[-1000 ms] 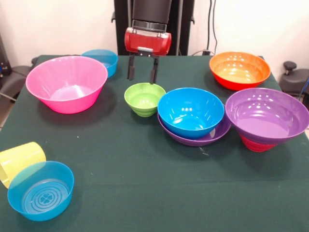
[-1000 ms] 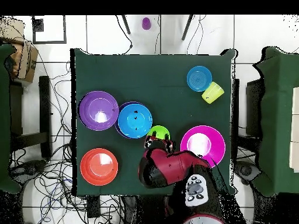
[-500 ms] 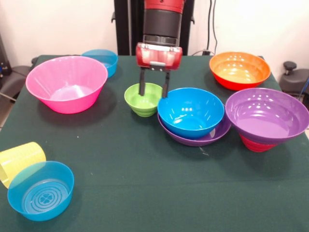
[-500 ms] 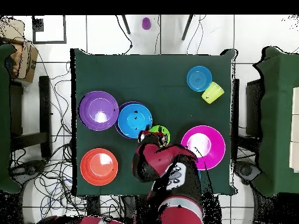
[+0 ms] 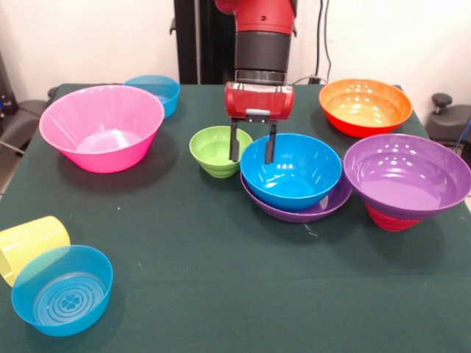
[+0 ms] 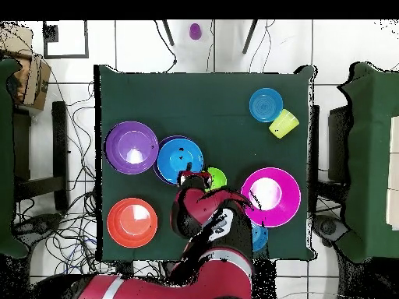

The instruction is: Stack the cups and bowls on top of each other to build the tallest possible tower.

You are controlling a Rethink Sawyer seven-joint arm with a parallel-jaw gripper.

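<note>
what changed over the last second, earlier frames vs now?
In the front view, the open tool slid rightward and a bit lower: from behind the green bowl to the gap between it and the blue bowl, one finger near each rim. It holds nothing; nothing was gripped or released. No bowl or cup moved, and the blue bowl is nested in a purple bowl as before.

A robotics lab, by the look of it. A table (image 5: 221,294) draped in dark green cloth stands on a pale tiled floor (image 6: 140,47) strewn with loose cables (image 6: 74,179). The black pedestal (image 5: 195,40) rises at the top of the front view against bare white walls; what may be chairs flank the table.
</note>
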